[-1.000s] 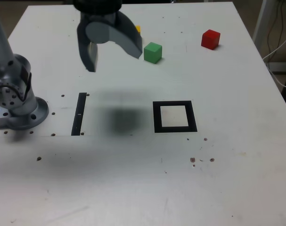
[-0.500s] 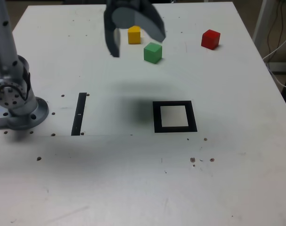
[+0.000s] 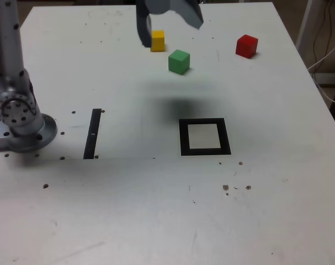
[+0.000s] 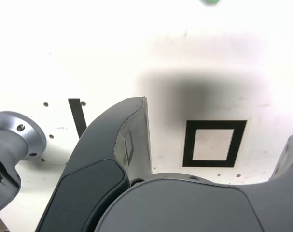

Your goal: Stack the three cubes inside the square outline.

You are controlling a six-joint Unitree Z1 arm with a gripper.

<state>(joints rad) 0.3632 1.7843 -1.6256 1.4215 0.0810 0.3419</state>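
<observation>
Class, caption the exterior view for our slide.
Open pincer high above table; square outline empty.

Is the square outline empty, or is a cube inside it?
Empty: the square outline shows only its white centre; all three cubes sit apart on the table.

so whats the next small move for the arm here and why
Probably move the open gripper on toward the cubes. All three cubes, including green and red, sit loose at the far side, and the square outline holds nothing yet.
</observation>
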